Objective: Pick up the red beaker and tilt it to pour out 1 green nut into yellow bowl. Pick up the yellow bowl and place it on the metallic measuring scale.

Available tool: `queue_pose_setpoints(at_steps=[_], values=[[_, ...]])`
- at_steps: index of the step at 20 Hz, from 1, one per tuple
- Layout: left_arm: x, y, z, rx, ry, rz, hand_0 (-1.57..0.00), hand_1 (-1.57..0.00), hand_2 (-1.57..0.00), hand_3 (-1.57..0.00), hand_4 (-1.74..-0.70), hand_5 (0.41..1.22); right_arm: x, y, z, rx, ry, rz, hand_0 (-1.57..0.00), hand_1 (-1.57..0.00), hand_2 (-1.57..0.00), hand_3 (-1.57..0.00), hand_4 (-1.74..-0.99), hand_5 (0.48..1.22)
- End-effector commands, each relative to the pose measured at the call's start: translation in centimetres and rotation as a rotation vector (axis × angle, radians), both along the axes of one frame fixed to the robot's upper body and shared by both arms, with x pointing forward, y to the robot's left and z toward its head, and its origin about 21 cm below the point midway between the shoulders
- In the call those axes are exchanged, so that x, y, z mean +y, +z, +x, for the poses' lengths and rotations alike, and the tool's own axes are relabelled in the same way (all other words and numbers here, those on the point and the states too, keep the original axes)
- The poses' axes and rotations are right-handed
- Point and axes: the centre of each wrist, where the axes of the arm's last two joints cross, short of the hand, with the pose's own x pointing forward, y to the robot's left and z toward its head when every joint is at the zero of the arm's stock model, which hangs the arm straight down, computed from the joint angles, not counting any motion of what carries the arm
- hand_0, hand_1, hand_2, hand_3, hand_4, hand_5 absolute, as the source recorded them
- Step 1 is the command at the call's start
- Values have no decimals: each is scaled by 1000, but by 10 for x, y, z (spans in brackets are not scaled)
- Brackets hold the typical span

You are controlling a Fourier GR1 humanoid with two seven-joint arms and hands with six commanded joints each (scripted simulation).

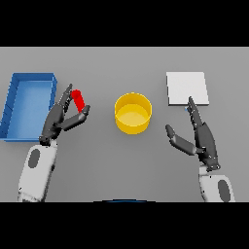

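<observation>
The left hand (61, 119) hides the red beaker's (78, 99) lower part at its seven o'clock side; the beaker's contents cannot be made out.

Plain grey table (121, 165) filling the view, even flat light, soft faint shadows

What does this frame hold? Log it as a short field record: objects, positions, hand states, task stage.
red beaker: between the fingers and thumb of the left hand, upright, beside the blue tray
yellow bowl: table centre, upright, no nut visible inside
scale: far right, nothing on it
right hand: open, near the scale, touching nothing
task stage: beaker not yet gripped; pour not yet seen; bowl not moved
</observation>
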Motion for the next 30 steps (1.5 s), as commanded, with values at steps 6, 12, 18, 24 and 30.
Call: queue_pose_setpoints(at_steps=[6, 12, 18, 24, 30], values=[[-10, -3, 27, 23, 13, 62, 1, 1, 1, 1, -1196, 664, -2, 0, -1, 8, -9, 26, 1, 1, 1, 1, -1233, 634], [-18, -9, 41, 3, 23, 17, 1, 1, 1, 1, -1246, 695, -3, 5, 0, -1, -19, 25, 1, 1, 1, 1, -1245, 642], [-27, -22, 53, -35, 57, -87, -207, -230, -287, -254, -1401, 787, -3, 4, -4, 4, -19, 28, 1, 1, 1, 1, -1240, 645], [-39, -23, 54, -51, 86, 31, -1153, -1168, -1199, -1108, -1615, 1107, 0, 2, -6, 7, -7, 27, 1, 1, 1, 1, -1241, 650], [-38, -17, 56, -80, 72, -64, -1462, -1465, -1473, -1434, -1614, 1165, -2, 1, -2, 8, -12, 40, 1, 1, 1, 1, -1245, 642]])
